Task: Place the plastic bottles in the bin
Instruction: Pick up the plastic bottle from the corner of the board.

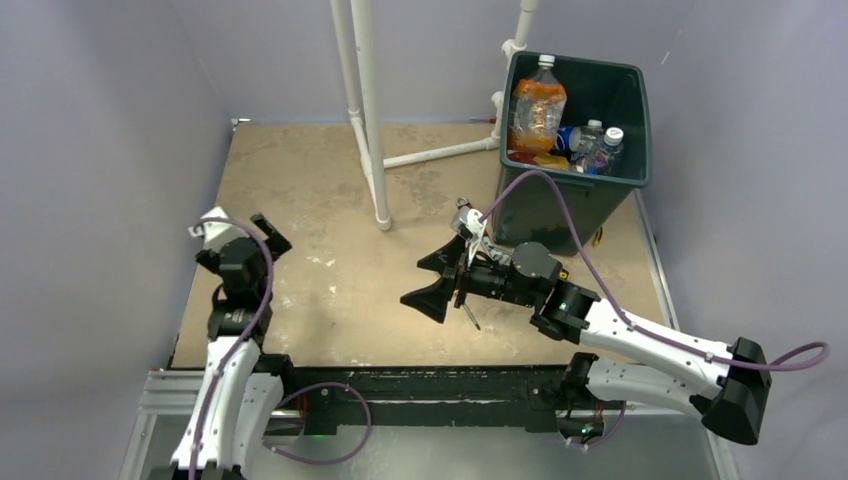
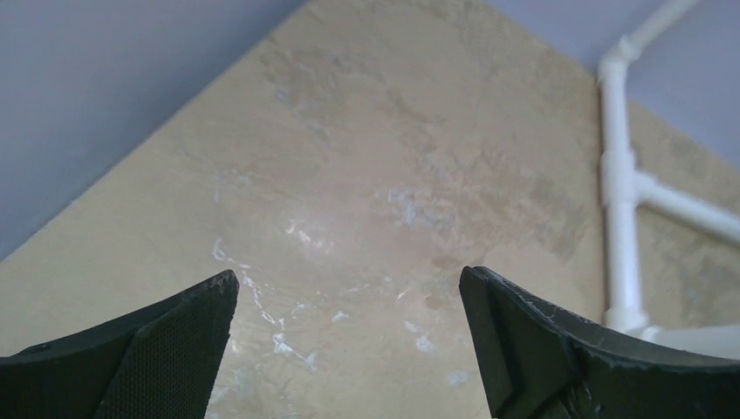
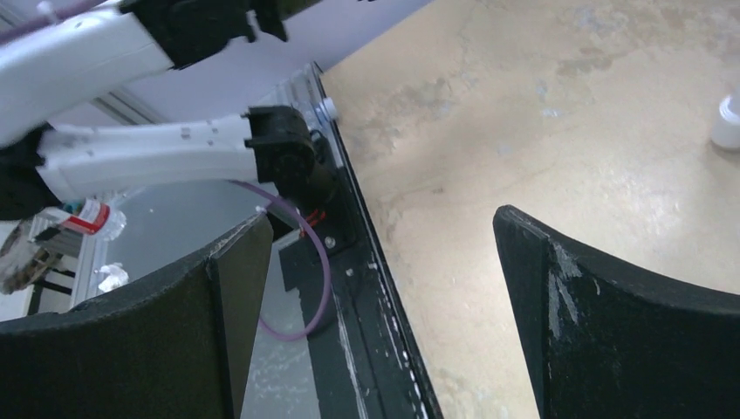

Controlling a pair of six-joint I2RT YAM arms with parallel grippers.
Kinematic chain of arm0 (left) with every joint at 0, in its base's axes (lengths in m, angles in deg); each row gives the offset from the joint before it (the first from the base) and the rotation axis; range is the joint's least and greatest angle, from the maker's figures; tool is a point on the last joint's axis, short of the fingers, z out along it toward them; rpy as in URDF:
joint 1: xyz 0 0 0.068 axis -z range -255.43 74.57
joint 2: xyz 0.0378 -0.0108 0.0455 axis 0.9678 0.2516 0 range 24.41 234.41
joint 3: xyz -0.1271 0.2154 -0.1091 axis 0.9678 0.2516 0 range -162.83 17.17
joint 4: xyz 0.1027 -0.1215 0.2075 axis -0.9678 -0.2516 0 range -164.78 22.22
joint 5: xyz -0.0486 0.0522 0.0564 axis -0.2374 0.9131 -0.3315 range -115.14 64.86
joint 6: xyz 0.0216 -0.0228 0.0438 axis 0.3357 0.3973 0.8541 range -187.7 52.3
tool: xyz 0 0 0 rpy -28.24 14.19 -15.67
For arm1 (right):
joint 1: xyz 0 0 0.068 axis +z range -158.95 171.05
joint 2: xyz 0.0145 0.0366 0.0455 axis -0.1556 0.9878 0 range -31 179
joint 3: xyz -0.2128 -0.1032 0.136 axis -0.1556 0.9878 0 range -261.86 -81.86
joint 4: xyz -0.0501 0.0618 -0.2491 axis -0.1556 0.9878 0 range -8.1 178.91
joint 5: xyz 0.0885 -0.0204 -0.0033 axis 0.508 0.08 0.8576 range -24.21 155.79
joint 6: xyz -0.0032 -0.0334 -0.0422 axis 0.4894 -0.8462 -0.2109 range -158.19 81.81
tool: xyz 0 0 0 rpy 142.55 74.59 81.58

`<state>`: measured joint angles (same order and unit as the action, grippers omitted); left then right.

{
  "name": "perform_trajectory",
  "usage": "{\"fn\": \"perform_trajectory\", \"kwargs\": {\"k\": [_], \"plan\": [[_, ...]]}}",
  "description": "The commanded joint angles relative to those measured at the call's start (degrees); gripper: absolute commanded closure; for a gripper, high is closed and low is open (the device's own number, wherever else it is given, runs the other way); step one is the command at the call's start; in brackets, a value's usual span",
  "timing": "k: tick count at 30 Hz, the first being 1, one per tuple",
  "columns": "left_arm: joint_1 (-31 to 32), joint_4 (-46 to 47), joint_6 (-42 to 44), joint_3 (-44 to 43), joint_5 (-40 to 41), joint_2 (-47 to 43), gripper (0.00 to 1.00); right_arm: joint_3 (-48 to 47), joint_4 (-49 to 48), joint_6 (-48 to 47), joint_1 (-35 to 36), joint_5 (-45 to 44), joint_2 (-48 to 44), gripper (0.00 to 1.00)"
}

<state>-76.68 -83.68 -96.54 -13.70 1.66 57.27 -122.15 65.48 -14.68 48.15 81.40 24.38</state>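
The dark green bin stands at the table's far right corner. Inside it are several plastic bottles: a tall orange-tinted one leaning on the left wall, a blue-labelled one and clear ones with white caps. No bottle lies on the table top. My right gripper is open and empty, pointing left, in front of the bin; it also shows in the right wrist view. My left gripper is open and empty over the left side; it also shows in the left wrist view.
A white pipe frame stands at mid-back with a branch running to the bin; it shows in the left wrist view. The right wrist view shows the table's black near rail and a crushed red-labelled bottle beyond it, off the table.
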Motion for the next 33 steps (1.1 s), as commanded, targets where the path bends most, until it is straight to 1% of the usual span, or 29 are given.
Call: {"fn": "perform_trajectory", "kwargs": {"k": [1,5,8,9,11,12,14,15,16,17,19,20,22,23,24,25,27,33], "plan": [[0.5,36.5,11.9,11.1,-8.3,10.6,0.01,-3.1,8.5,-4.0,0.3,-3.4,-3.4,0.01],[3.9,56.5,16.7,17.0,-7.2,25.9,0.01,-4.1,12.4,-6.0,0.3,-6.3,-6.8,0.01],[7.2,65.9,20.8,17.1,-4.4,38.6,0.01,-5.4,15.0,-7.0,0.3,-8.0,-7.9,0.01],[9.5,69.6,23.2,17.2,-2.7,42.3,0.01,-5.5,15.4,-7.3,0.3,-8.3,-8.2,0.01],[12.1,78.3,25.9,17.1,1.5,49.5,0.01,-5.6,15.3,-7.7,0.3,-9.0,-8.9,0.01],[13.1,79.2,27.3,16.0,1.4,51.4,0.01,-5.6,15.3,-7.9,0.3,-9.1,-9.2,0.01],[14.5,79.4,33.1,13.6,-0.1,55.0,0.01,-5.7,15.4,-8.4,0.3,-9.5,-9.4,0.01],[14.9,82.2,34.4,13.8,-0.2,57.4,0.01,-5.9,15.6,-8.5,0.3,-9.7,-9.4,0.01],[15.0,86.9,34.5,14.6,1.3,59.4,0.01,-5.9,15.8,-8.6,0.3,-9.8,-9.3,0.01],[14.9,88.1,32.2,14.9,4.5,59.9,0.01,-5.9,15.8,-8.6,0.3,-10.1,-9.3,0.01],[11.9,88.5,28.6,16.0,2.8,59.6,0.01,-5.4,15.2,-8.4,0.3,-10.2,-9.2,0.01],[11.4,90.3,27.4,17.1,2.7,60.2,0.01,-5.1,14.8,-8.4,0.3,-10.2,-9.0,0.01],[11.9,101.6,30.0,19.8,2.8,64.3,0.01,-4.8,14.2,-8.3,0.3,-10.2,-8.7,0.01],[12.4,100.1,29.6,19.9,4.7,63.5,0.01,-4.5,14.0,-8.2,0.3,-10.4,-8.4,0.01],[12.4,95.4,27.3,18.6,6.6,62.3,0.01,-4.3,13.7,-8.0,0.3,-10.7,-8.3,0.01],[11.8,93.3,26.5,17.5,6.5,62.4,0.01,-4.1,13.4,-7.9,0.3,-10.8,-8.3,0.01],[11.5,94.5,27.1,17.1,6.6,63.4,0.01,-3.9,13.2,-7.6,0.3,-11.3,-8.5,0.01],[11.9,93.6,27.0,17.0,6.7,63.0,0.01,-3.7,11.8,-7.4,0.3,-14.3,-8.9,0.01]]}}
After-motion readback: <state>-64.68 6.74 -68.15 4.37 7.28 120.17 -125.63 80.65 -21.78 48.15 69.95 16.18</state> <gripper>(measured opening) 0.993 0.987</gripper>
